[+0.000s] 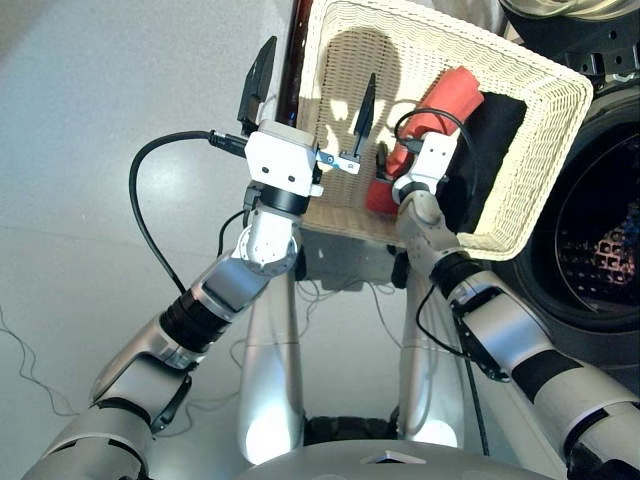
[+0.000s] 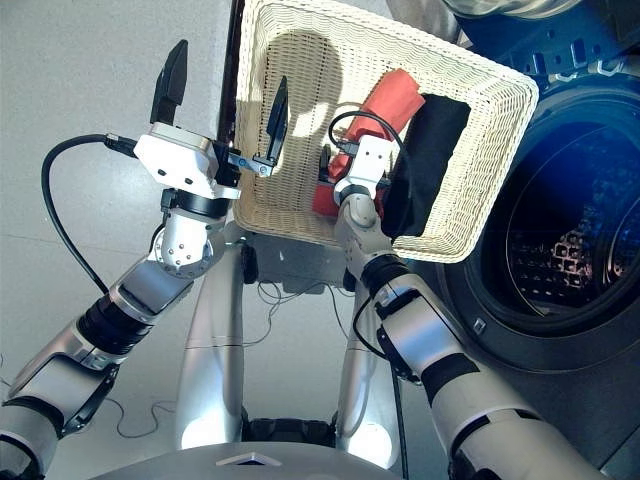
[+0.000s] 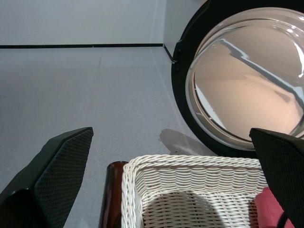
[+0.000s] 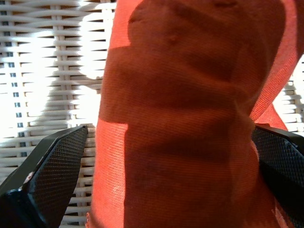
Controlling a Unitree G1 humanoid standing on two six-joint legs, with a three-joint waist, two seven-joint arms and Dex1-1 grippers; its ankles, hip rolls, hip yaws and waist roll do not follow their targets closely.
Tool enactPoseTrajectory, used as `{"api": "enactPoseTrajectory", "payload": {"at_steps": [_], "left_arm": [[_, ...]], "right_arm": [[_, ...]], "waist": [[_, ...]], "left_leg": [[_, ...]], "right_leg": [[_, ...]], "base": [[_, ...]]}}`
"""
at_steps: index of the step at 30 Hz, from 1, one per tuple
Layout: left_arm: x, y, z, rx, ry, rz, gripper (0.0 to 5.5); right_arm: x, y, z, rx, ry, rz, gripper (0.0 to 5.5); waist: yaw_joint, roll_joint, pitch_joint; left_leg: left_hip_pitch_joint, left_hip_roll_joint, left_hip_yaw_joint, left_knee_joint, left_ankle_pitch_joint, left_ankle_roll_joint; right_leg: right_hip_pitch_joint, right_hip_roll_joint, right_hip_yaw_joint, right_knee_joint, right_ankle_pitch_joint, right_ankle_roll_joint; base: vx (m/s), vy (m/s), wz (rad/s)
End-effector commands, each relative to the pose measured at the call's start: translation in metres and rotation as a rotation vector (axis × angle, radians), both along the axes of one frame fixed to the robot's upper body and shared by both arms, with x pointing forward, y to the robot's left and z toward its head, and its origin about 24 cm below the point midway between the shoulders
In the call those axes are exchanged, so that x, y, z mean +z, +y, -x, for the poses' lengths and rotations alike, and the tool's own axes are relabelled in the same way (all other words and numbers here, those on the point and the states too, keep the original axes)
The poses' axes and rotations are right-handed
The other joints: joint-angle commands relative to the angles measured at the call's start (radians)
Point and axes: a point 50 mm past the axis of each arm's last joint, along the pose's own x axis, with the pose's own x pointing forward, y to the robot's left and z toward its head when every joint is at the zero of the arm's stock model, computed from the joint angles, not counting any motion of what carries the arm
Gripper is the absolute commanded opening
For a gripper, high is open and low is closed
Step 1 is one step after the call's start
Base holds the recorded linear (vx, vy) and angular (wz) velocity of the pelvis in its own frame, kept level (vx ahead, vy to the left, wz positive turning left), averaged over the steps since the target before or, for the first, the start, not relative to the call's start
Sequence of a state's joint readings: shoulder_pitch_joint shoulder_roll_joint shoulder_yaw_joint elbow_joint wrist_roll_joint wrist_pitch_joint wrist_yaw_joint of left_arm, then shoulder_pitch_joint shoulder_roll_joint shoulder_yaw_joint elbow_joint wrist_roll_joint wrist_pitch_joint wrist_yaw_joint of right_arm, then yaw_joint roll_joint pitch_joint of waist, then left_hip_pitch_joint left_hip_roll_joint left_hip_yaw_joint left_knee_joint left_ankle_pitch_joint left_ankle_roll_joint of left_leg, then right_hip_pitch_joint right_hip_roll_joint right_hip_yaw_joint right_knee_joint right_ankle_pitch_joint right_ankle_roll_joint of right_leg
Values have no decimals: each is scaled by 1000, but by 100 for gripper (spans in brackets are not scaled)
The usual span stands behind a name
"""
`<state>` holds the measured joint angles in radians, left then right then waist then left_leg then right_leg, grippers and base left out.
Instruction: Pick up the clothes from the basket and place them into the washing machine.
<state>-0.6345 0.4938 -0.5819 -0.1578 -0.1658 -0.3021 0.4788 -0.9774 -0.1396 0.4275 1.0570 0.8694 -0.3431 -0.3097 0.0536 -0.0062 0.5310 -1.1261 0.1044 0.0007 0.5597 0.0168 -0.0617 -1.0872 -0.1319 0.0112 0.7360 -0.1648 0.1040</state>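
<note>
Right gripper point(image 4: 161, 156) straddles the red-orange cloth point(image 4: 190, 118) — fingers point(image 4: 52, 166) apart — in the basket point(image 1: 330, 60).

No text, label, brand, number or sign could be read in any view; the basket point(image 1: 545, 160), the washing machine point(image 2: 560, 330) and the clothes carried nothing legible.

Bare left half of basket point(image 1: 340, 60), red-orange cloth point(image 1: 445, 105) and black cloth point(image 1: 490, 150) crowding right, drum opening point(image 2: 560, 240) unobstructed
</note>
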Motion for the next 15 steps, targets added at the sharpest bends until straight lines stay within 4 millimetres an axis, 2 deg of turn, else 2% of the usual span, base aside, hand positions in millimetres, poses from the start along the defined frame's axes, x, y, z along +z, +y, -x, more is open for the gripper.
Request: {"api": "enactPoseTrajectory", "payload": {"at_steps": [1,9,10,13,15], "left_arm": [[20,-12,24,-125,-115,87,550],[21,-6,25,-90,-140,83,550],[21,-6,25,-85,-142,81,550],[21,-2,26,-70,-164,70,550],[20,1,26,-47,-166,67,550]], "right_arm": [[-17,-22,0,-99,108,-69,0],[-3,-13,8,-18,-46,87,0],[-3,-15,11,-23,-63,86,0],[7,-21,18,22,-166,258,0],[15,-28,25,-4,-229,214,0]], "waist": [[15,110,-11],[-9,86,-11],[-14,83,-11],[-28,69,-11],[-37,62,-11]], "left_leg": [[20,13,48,58,-96,-21],[21,15,47,49,-91,-22],[25,14,46,47,-90,-22],[25,16,47,47,-88,-22],[22,16,47,50,-87,-22]], "right_leg": [[-51,3,6,-62,56,-14],[-50,6,11,-72,58,-14],[-48,7,12,-71,58,-14],[-51,7,16,-67,57,-12],[-55,8,18,-64,57,-12]], "base": [[0,0,0],[0,0,0],[0,0,0],[0,0,0],[0,0,0]]}}
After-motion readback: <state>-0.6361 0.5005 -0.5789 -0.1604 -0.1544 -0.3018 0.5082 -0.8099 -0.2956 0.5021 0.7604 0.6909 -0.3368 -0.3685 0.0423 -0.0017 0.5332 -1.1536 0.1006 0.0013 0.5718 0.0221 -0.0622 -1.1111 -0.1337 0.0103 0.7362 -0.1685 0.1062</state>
